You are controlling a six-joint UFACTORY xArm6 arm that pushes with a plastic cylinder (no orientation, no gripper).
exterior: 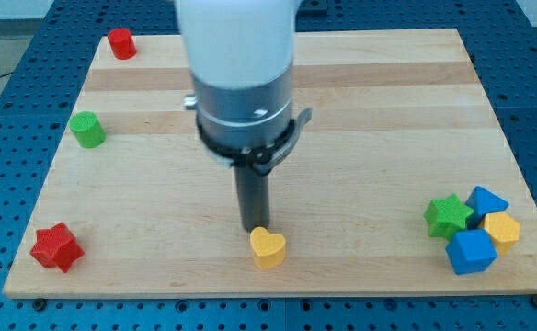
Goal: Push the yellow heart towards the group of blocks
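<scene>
Camera view: a pale wooden worktop (360, 101) fills most of the frame, resting on a blue perforated base (2, 110) that shows around its edges. A white and grey robot arm (239, 83) comes down from the top centre of the frame and narrows to a straight dark rod. There are no fingers on this arm, so nothing stands apart or clamped; it ends only in my tip (254, 228).

My tip sits on the worktop at the lower centre of the frame, just above the yellow heart (268, 247) and touching or very nearly touching its upper edge; the exact contact cannot be told. The yellow heart lies near the worktop's bottom edge, a little right of the tip's line.

The group of blocks sits well apart from the heart, at the lower right of the frame. It holds a green star (449, 216) on its left, a blue block with a pointed top (486, 201) at its upper right, a yellow block (502, 230) at its right, and a blue cube-like block (472, 251) at its bottom. These four are packed close together, touching or nearly so.

Three more blocks lie alone on the left side of the frame: a red cylinder (120, 42) at the upper left corner, a green cylinder (87, 130) lower down near the left edge, and a red star (56, 247) at the lower left corner.
</scene>
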